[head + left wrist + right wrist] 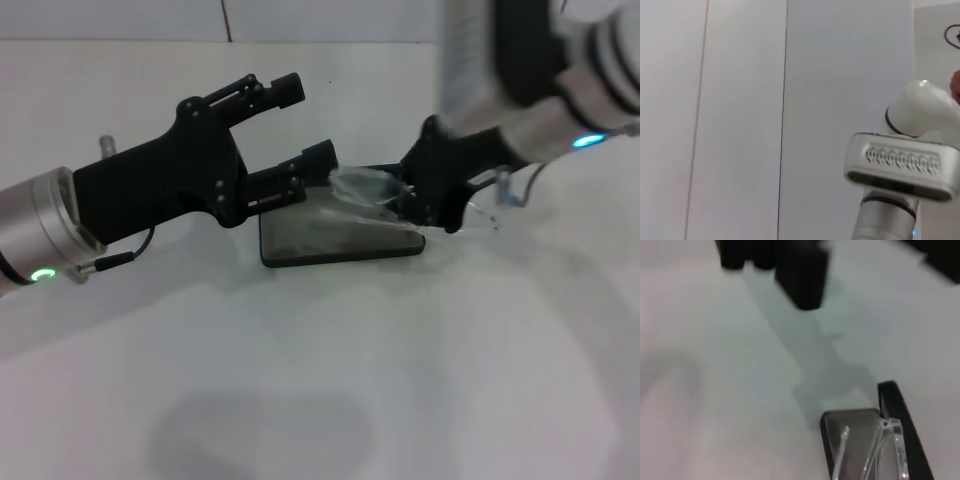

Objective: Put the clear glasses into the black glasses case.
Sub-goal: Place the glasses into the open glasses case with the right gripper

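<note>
Left arm: enters from left, forearm angled up-right, left pincer [300,125] spread wide, holding nothing, lower finger just beside case's left end.
White bench [330,380]: broad bare area in front of case.
Right arm: reaches down from upper right, right pincer [432,205] at case's right end, gripping glasses.
Black glasses case [335,235]: open, mid-bench; head and right wrist views show grey lining.
Clear glasses [365,195]: held by right pincer above case; one arm juts past right end.
</note>
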{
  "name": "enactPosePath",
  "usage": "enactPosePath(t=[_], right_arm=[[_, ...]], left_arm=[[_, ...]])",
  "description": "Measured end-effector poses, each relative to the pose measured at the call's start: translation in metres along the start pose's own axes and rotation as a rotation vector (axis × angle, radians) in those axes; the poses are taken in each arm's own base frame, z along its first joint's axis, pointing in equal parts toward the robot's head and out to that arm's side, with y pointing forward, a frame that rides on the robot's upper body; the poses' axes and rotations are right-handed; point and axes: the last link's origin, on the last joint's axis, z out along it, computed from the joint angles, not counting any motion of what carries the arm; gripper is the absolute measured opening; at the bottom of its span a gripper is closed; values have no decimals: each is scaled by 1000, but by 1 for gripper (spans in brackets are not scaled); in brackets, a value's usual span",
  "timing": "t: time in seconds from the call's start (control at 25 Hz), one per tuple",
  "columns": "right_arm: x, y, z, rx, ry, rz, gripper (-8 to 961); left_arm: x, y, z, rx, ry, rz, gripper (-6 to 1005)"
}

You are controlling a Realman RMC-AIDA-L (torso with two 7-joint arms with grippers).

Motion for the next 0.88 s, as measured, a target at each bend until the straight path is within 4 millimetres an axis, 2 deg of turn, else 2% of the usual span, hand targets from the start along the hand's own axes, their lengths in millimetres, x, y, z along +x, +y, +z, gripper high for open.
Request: enactPosePath(t=[0.12,0.36,0.88], right_arm=[[-12,3,15,36,70,-63,122],[-18,12,35,106,137,-189,123],[-6,32,65,254,136,-360,124]], left_arm=[[0,0,-1,5,-3,1,787],[-1,-2,1,10,-7,0,787],[0,-5,4,14,-12,4,787]])
